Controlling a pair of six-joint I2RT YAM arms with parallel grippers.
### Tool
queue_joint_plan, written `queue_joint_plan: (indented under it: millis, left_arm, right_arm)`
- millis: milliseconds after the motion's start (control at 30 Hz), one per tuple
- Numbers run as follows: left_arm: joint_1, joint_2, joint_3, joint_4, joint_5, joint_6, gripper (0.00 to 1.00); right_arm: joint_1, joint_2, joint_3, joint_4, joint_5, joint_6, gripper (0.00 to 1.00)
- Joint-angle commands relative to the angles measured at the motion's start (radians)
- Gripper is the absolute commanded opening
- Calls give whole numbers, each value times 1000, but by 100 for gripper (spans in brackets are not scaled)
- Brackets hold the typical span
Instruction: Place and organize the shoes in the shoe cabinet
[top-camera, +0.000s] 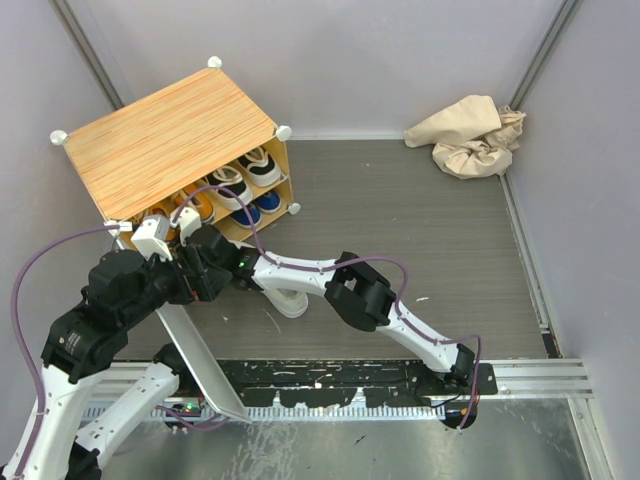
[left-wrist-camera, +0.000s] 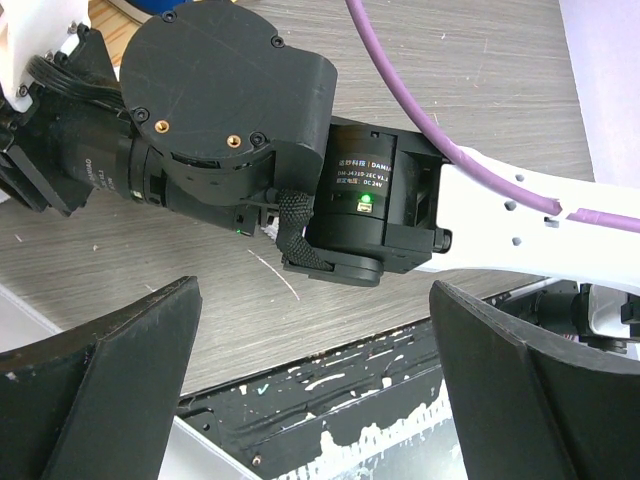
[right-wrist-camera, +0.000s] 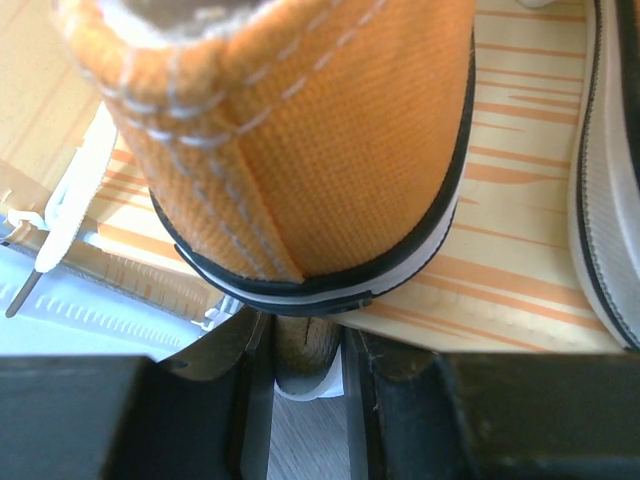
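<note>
— While the right end effector (right-wrist-camera: 300, 400), nearly pressed together, sits behind the orange shoe (right-wrist-camera: 300, 150), what's done?

— Most, seemingly: black shoes (top-camera: 245, 175) and blue shoes (top-camera: 266, 203) are shelved in the cabinet (top-camera: 170, 140). The left end effector (left-wrist-camera: 315, 370) hangs spread, empty, above the counter (top-camera: 420, 220).

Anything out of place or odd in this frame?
A crumpled tan cloth lies in the far right corner, away from everything else. The cabinet sits turned at an angle to the edges of the table.
</note>
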Motion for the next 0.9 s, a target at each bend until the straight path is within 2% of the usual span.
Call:
queue_joint_plan:
  millis: [0, 100, 233, 400, 500, 567, 633, 767, 867]
  left_arm:
    - [1, 6, -2, 21, 18, -1, 98]
    - [0, 4, -8, 28, 20, -1, 98]
    - [1, 2, -15, 35, 26, -2, 98]
    - [1, 7, -19, 46, 36, -4, 98]
    - [1, 4, -20, 47, 36, -3, 98]
    - [1, -1, -19, 43, 28, -2, 98]
    - [1, -8, -19, 39, 21, -4, 98]
    - [1, -19, -18, 35, 15, -8, 98]
    - [1, -20, -16, 26, 13, -8, 98]
  right_arm:
    - [-14, -15, 45, 143, 12, 21, 24]
    - [-15, -56, -15, 161, -6, 30, 42]
    - [-15, -148, -141, 214, -24, 16, 61]
    - [-15, -248, -272, 262, -61, 6, 68]
    - [-15, -293, -327, 270, -84, 11, 69]
    - [-15, -314, -358, 273, -99, 18, 64]
    - [-15, -320, -385, 282, -109, 25, 53]
    - [-15, -296, -391, 274, -153, 42, 25]
    - [-15, -269, -368, 252, -201, 57, 14]
